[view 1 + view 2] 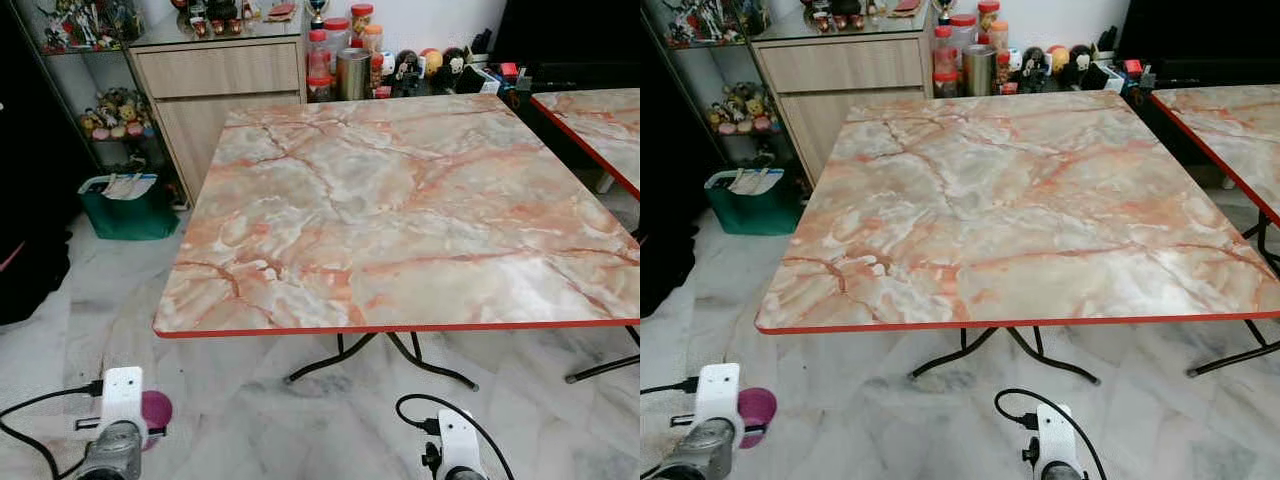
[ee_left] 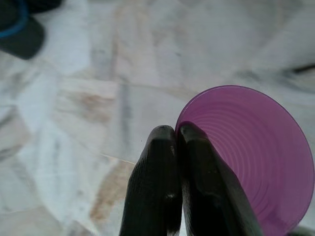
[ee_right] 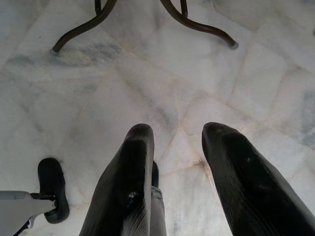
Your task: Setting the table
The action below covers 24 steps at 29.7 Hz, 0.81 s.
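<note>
Right gripper (image 3: pixel 177 135) fingers (image 3: pixel 130 167) apart above marble floor (image 3: pixel 147 83); table legs (image 3: pixel 197 24) beyond.

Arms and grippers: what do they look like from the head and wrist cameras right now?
Each wrist carries a white boxy module with a black cable looping off it, above a silver-grey arm. The left gripper and right gripper each have two long, rounded black fingers with a finely textured surface.

Purple ribbed plastic cup (image 2: pixel 251 162), rim pinched, tilted low before the marble-patterned table (image 1: pixel 400 210)
</note>
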Available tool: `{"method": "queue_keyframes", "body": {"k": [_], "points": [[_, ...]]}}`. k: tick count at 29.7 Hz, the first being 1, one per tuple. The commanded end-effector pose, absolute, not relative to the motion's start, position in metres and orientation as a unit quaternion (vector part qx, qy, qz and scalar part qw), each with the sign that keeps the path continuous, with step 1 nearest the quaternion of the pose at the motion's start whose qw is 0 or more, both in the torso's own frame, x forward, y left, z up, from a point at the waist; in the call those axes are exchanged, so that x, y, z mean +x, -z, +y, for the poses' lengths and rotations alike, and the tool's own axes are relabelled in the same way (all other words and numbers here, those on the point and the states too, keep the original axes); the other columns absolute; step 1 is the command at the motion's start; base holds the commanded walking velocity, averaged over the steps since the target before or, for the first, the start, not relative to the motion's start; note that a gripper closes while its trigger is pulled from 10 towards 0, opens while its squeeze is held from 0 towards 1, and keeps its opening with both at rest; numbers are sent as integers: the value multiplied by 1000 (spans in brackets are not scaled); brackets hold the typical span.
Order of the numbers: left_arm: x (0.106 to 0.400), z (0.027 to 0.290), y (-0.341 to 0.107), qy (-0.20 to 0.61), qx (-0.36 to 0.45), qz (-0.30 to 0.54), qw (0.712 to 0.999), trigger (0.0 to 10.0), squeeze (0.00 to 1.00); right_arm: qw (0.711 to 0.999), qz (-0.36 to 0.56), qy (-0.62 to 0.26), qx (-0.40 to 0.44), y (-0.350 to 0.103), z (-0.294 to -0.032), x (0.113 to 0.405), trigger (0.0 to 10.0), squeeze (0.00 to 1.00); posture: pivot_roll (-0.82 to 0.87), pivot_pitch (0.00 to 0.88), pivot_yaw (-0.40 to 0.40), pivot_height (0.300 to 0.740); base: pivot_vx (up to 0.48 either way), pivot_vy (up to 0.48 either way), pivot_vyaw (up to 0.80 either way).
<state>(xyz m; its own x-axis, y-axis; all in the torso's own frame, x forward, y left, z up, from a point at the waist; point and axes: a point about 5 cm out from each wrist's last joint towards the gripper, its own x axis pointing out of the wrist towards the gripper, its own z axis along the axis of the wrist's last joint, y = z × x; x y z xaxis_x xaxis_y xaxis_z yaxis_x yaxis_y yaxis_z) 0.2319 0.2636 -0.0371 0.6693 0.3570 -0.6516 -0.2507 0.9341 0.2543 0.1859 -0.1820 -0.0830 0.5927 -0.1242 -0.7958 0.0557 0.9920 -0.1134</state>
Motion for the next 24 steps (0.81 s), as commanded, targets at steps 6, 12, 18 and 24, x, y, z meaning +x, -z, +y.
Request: {"method": "queue_keyframes", "body": {"k": [6, 12, 18, 24], "points": [[226, 237, 49, -124, 26, 372, 920, 10000, 0, 891, 450, 46, -34, 83, -179, 186, 10000, 0, -51, 0, 58, 728, 0, 0, 0], [215, 238, 56, -132, 26, 382, 914, 10000, 0, 890, 452, 49, -35, 84, -183, 185, 10000, 0, -55, 0, 53, 728, 0, -45, 0], [213, 239, 56, -139, 26, 379, 914, 10000, 0, 891, 451, 45, -39, 83, -182, 185, 10000, 0, -55, 0, 48, 728, 0, -291, 0], [210, 238, 58, -141, 24, 381, 914, 10000, 0, 889, 453, 44, -45, 84, -183, 184, 10000, 0, -60, 0, 45, 728, 0, -311, 0]]}}
